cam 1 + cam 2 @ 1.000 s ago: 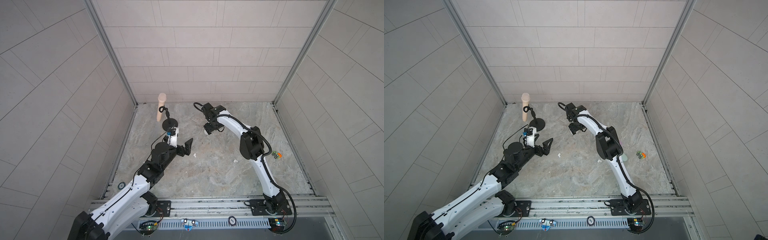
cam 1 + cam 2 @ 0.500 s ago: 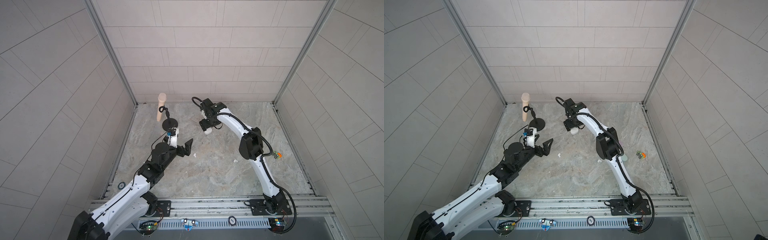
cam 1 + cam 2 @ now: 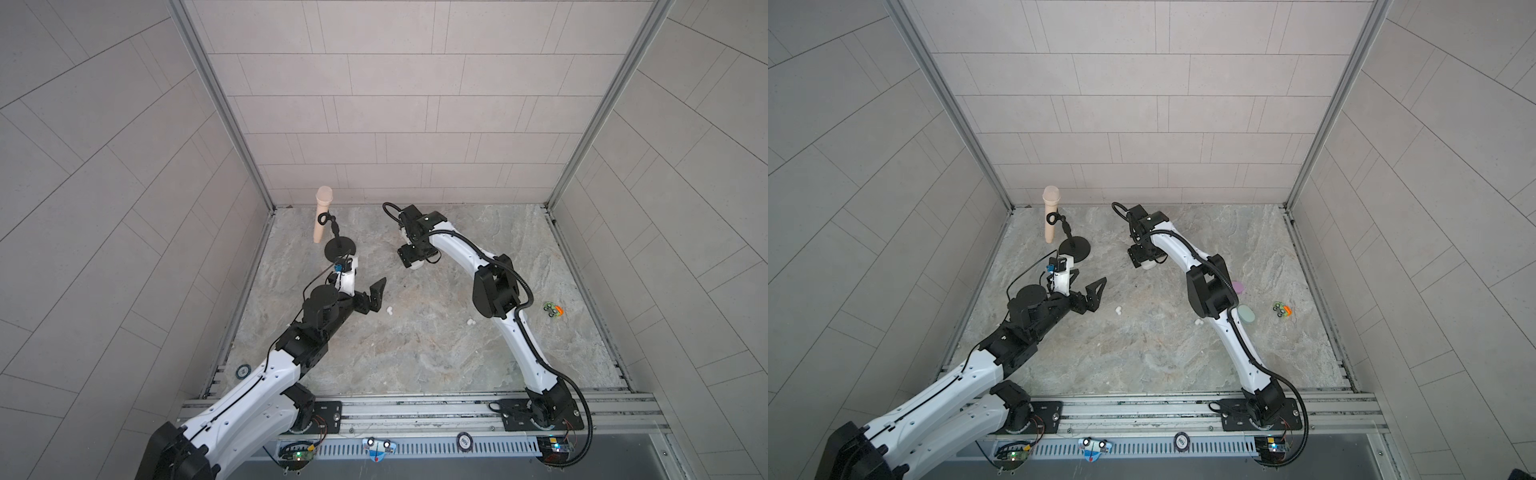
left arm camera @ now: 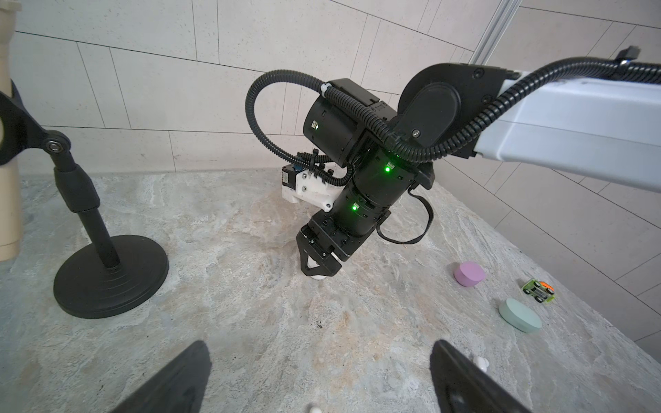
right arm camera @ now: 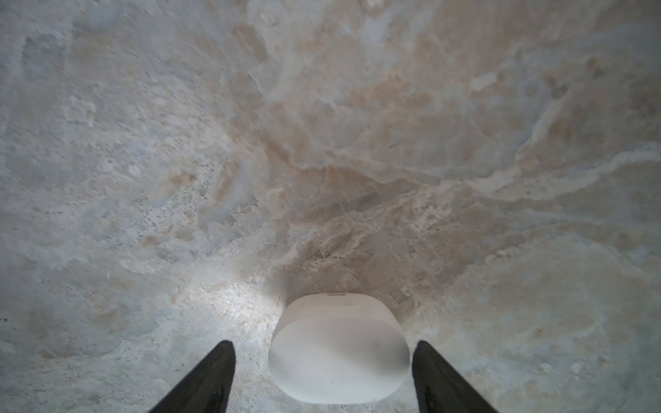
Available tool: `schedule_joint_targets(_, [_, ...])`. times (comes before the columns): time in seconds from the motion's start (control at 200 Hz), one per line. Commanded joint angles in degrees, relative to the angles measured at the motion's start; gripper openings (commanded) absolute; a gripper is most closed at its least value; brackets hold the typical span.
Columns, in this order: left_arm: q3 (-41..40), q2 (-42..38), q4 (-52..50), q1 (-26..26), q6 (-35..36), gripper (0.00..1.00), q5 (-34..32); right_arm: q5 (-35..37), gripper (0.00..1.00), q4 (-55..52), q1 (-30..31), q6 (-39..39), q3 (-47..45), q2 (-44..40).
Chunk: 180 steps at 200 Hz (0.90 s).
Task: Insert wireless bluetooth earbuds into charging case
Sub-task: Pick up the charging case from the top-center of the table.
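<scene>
**Marble-look table, white case between spread jaws**

Stone-veined tabletop (image 3: 415,365) fills the lower half of both top views. The right arm (image 3: 461,253) reaches to its upper centre. There the right gripper (image 5: 323,343) stands over the white case (image 5: 338,352) with its jaws spread and the case between them. A clear gap shows on one side, the other finger is just beside the shell, and there is no pinch yet. The left gripper (image 4: 320,347) hovers at centre left of the table, jaws wide apart and empty. A microphone stand (image 3: 339,248) sits at upper left. The lilac case (image 4: 469,274) and mint case (image 4: 520,315) lie closed at the right of the left wrist view, with a toy car (image 4: 538,291) near them.

The step in hand looks like taking hold of the white case. Doing it well probably means centring the jaws first, so that both meet its flanks together. The smooth, rounded shell could spin or squirt out under a lopsided squeeze, so a low, gentle close seems wise.

One white earbud (image 3: 390,310) lies just right of the left gripper in a top view. The second white earbud (image 3: 471,321) lies beside the right arm's elbow, well apart from the first. Each is a tiny glossy white nub, far smaller than a case. No mint or lilac buds can be made out.
</scene>
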Motion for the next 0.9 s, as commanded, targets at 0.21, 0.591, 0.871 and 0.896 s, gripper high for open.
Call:
schedule_joint_targets(0.21, [-0.57, 0.0, 0.32, 0.29, -0.48, 1.0, 0.08, 1.9, 0.78, -0.42, -0.38, 0.52, 1.15, 1.59])
schedule_joint_targets(0.591, [-0.57, -0.01, 0.35, 0.29, -0.48, 1.0, -0.08, 1.15, 0.73, -0.33, -0.8, 0.68, 1.12, 2.14])
schedule_joint_targets(0.871, [-0.67, -0.17, 0.38, 0.3, -0.47, 1.0, -0.15, 1.54, 0.74, -0.33, -0.81, 1.08, 1.15, 2.58])
schedule_joint_targets(0.896, [-0.67, -0.13, 0.34, 0.31, -0.48, 1.0, -0.26, 1.58, 0.74, -0.33, -0.8, 1.34, 1.18, 2.46])
